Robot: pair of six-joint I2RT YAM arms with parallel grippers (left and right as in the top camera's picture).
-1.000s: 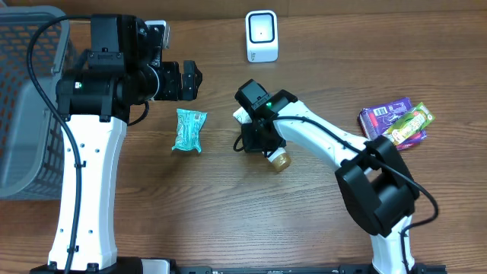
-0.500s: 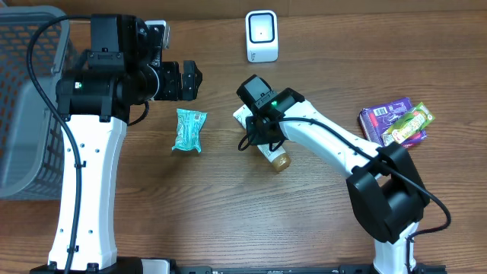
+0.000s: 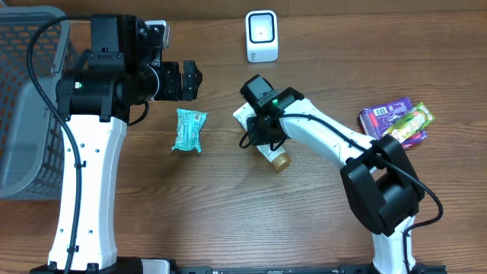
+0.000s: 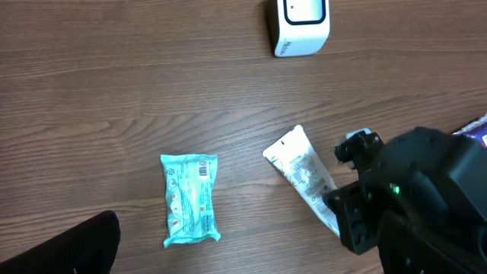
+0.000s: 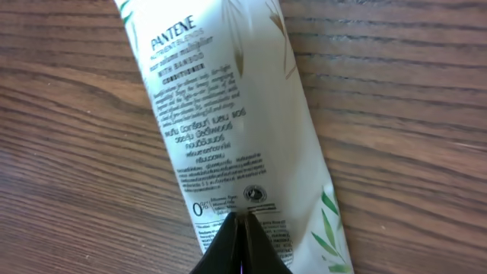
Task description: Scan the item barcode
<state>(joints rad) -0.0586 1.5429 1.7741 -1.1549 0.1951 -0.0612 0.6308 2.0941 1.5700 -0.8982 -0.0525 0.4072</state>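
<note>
- Your right hand (image 5: 242, 243) is clenched, its tips pressed into one dark point low on the Pantene conditioner tube (image 5: 228, 129). It holds nothing; whether the tips touch the tube or hang just above it, you cannot tell.
- Your left hand (image 3: 188, 80) is released, jaws wide, and hovers above the bench (image 3: 190, 213) just beyond the teal packet (image 3: 189, 129).
- The tube lies flat on the bench near the middle, printed face up, cap end toward you. The white scanner (image 3: 262, 36) stands well apart from it at the far edge.
- You seem to be at the pick-up step: the tube is neither lifted nor facing the scanner.
- Next, judge on this: the hand must release, straddle the tube and clench on it before any lift. The grip should leave the barcode side free to turn toward the scanner.
- No barcode shows on the tube's upper face; it is probably underneath.
- From overhead, the right wrist covers the middle of the tube.
- The left wrist view shows two dark fingertips, one at each lower corner.
</note>
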